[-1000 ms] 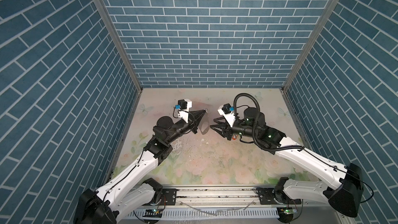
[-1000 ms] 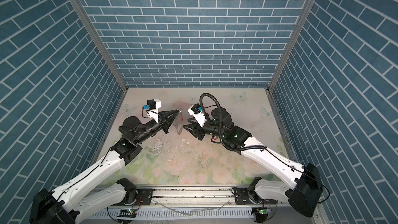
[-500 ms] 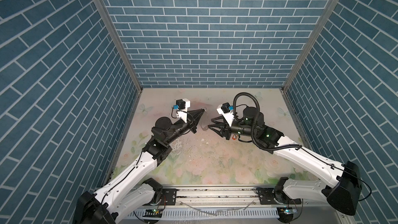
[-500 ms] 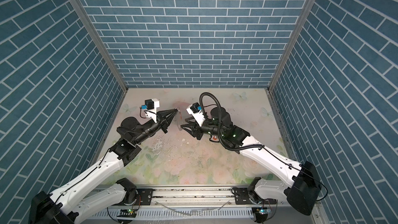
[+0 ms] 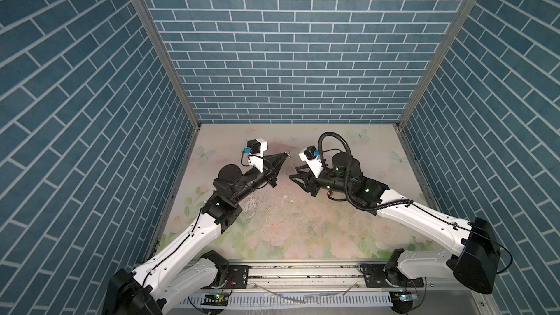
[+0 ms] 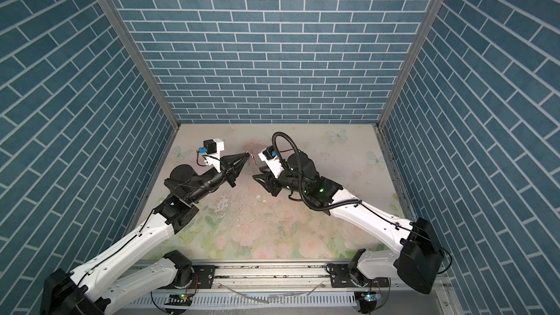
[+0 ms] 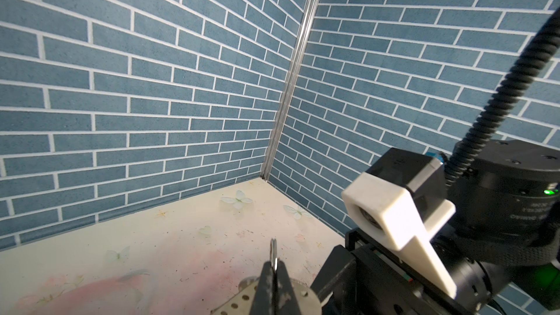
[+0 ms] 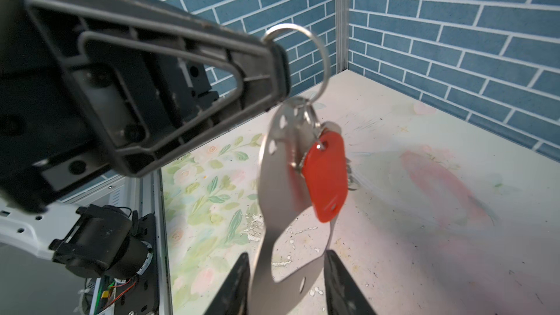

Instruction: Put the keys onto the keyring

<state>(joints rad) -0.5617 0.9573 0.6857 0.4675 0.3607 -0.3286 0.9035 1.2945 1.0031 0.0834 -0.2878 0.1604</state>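
The left gripper (image 8: 278, 66) is closed tight on the keyring (image 8: 272, 195), pinching the round silver ring (image 8: 318, 53) at its top between the fingertips. In the left wrist view that ring shows only as a thin silver edge poking out past the closed fingers (image 7: 265, 283).

Below the left gripper's tip, the keyring's flat grey metal plate, pierced with small holes, hangs down from the ring and is blurred. Its lower end reaches in between the fingers of the right gripper (image 8: 287, 254). Those fingers stand partly apart, one on each side of the plate and very close to its edges; whether they press on it cannot be told.

One of the keys (image 8: 325, 177), seen mostly as its orange-red tag, hangs from small rings just under the left gripper's tip and lies against the plate, above the right gripper's fingers.

In both top views the two grippers (image 5: 285, 155) (image 5: 293, 172) face each other tip to tip, held above the flowered table (image 5: 303, 225).
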